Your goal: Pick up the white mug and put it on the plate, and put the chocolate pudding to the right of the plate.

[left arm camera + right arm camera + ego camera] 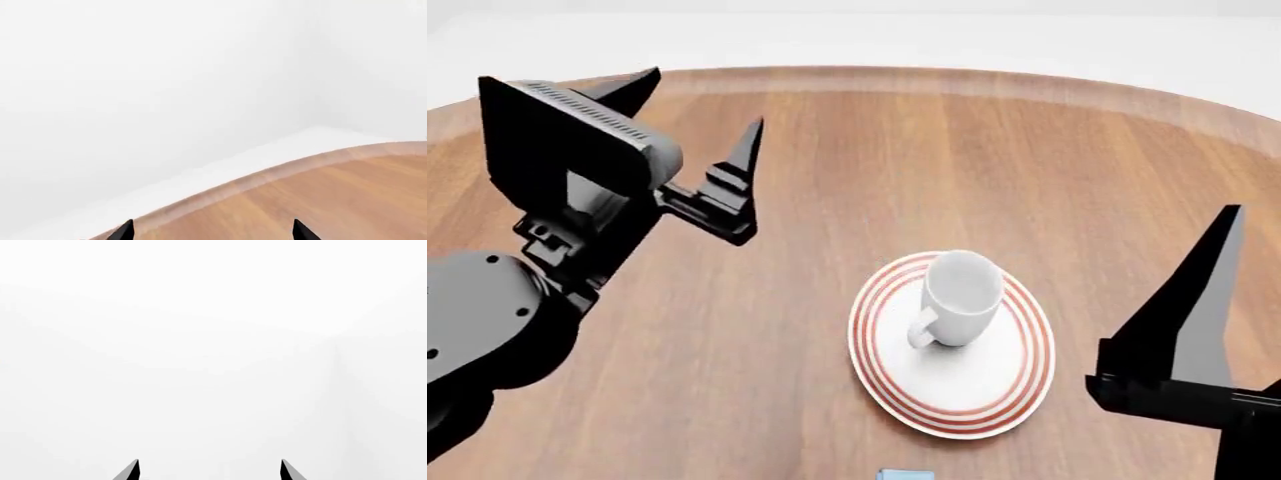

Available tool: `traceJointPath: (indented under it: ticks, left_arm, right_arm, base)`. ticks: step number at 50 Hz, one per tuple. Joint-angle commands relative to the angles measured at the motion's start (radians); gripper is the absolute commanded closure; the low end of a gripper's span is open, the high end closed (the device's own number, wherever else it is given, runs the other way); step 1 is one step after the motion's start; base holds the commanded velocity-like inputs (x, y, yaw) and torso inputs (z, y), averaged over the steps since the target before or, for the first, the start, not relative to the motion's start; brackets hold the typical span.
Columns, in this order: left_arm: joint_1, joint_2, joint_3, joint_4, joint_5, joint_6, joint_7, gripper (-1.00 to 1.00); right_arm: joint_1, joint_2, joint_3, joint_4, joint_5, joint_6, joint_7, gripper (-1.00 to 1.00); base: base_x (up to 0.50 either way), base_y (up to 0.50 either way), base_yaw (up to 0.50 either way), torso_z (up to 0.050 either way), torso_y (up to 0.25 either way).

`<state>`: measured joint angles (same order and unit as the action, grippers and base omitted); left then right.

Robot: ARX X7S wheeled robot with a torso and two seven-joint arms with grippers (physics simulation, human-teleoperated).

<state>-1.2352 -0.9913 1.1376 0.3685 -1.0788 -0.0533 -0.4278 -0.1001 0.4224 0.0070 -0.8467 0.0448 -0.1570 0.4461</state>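
Plate (897,385): red-ringed, on wooden table (961,150).
White mug (958,296): upright on plate, unmarked.
Left gripper (694,110): spread, empty, beyond plate.
Right gripper (209,470): spread, empty.

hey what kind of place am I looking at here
Probably a bare simulated tabletop test scene, not a lived-in room: a round wooden table, blank white surroundings, a white mug on a red-ringed plate, and a small blue item.

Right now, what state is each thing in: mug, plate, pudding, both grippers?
white mug: upright on the plate, handle toward the robot, nothing gripping it.
plate: flat on the wooden table, carrying the mug.
chocolate pudding: only a blue corner shows at the head view's bottom edge; state unclear.
left gripper: open, empty, above the table.
right gripper: open, empty.
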Motion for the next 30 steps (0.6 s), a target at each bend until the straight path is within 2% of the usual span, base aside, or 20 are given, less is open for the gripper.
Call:
traceJointPath:
  ticks: [1,13,18,22,28,30]
  left_arm:
    - [0.054,-0.046,-0.067,-0.027,0.088,0.116,-0.189,-1.00]
    - [0.048,-0.034,-0.061,-0.038,0.104,0.091,-0.196,-1.00]
    - [0.043,-0.036,-0.065,-0.037,0.101,0.088,-0.194,-1.00]
    - [0.036,-0.027,-0.065,-0.041,0.101,0.079,-0.194,-1.00]
    - [0.036,-0.027,-0.063,-0.037,0.112,0.074,-0.195,-1.00]
    - [0.037,-0.027,-0.061,-0.035,0.115,0.073,-0.195,-1.00]
  right_arm:
    - [0.000,0.002,-0.004,-0.003,-0.004,0.005,0.002,-1.00]
    - [0.000,0.004,-0.004,0.000,-0.003,0.003,0.005,-1.00]
    - [0.012,0.008,-0.005,-0.032,-0.004,0.053,0.007,-1.00]
    - [0.027,0.023,-0.022,-0.072,0.070,0.164,-0.008,-1.00]
    - [0.049,0.048,-0.087,-0.178,0.178,0.422,-0.025,-1.00]
    - [0.064,0.139,-0.154,-0.200,0.276,0.465,0.062,-1.00]
  base:
    - [0.00,0.00,0.00,0.000,0.000]
    - [0.00,0.00,0.00,0.000,0.000]
    - [0.00,0.00,0.00,0.000,0.000]
    - [0.00,0.00,0.00,0.000,0.000]
    - [0.00,0.00,0.00,0.000,0.000]
    - [0.00,0.00,0.00,0.000,0.000]
